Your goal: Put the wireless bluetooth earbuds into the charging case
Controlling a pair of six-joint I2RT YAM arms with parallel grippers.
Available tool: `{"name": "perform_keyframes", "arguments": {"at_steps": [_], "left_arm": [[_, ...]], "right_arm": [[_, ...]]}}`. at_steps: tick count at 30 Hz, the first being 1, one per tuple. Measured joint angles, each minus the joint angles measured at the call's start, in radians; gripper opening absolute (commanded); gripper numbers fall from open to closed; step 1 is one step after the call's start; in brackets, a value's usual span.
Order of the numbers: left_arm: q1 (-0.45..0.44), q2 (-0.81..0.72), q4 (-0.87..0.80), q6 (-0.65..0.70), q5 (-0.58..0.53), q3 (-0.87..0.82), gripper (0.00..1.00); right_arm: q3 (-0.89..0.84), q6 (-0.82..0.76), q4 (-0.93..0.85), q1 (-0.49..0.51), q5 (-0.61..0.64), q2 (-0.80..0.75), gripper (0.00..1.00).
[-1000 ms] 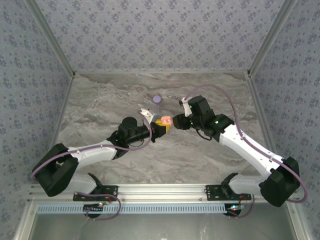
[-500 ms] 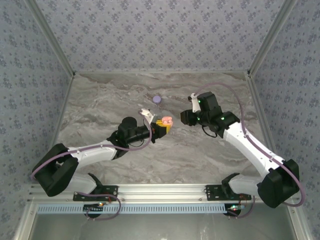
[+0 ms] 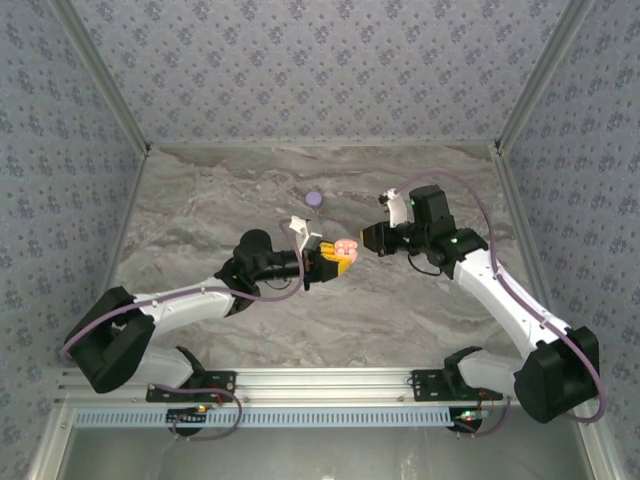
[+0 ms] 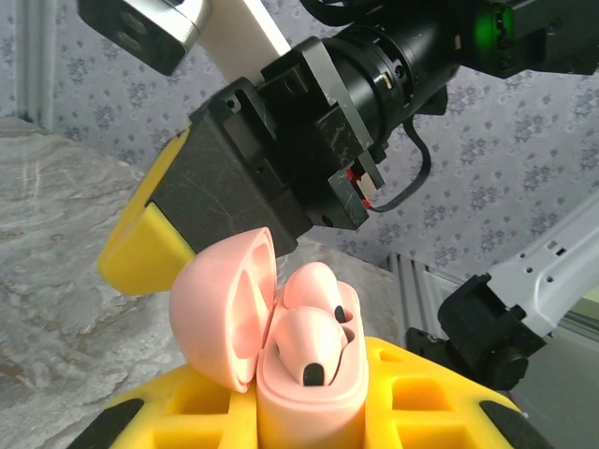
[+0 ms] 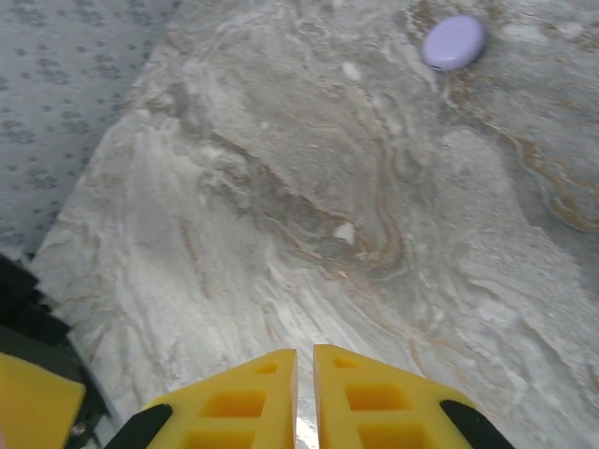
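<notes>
Open grey marble-patterned tabletop point(image 3: 200, 230) spreads around both arms, closed in by blue-grey patterned walls point(image 3: 320, 70) on the left, right and far sides. A small round lilac disc point(image 3: 315, 198) sits alone toward the far edge. At mid-table the left gripper point(image 3: 338, 262) is clamped on a glossy pink clamshell charging case point(image 4: 304, 407), its lid swung open and two pink earbuds point(image 4: 309, 341) seated in its wells. The right gripper point(image 3: 372, 240), just right of the case, has its yellow fingertips pressed together on nothing.
</notes>
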Motion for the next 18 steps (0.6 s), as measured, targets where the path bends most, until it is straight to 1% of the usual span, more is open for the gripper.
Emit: {"name": "perform_keyframes", "arguments": {"at_steps": [3, 11, 18], "left_arm": [[-0.001, 0.0, 0.003, -0.005, 0.021, 0.0, 0.0], [-0.002, 0.005, 0.011, -0.016, 0.024, 0.002, 0.0], [-0.002, 0.028, 0.032, -0.024, 0.035, 0.003, 0.0]], "right_arm": [[-0.007, 0.0, 0.027, 0.0, -0.053, -0.006, 0.15], [-0.017, 0.0, 0.071, 0.008, -0.177, -0.025, 0.14], [-0.024, 0.0, 0.087, 0.01, -0.218, -0.066, 0.14]]}}
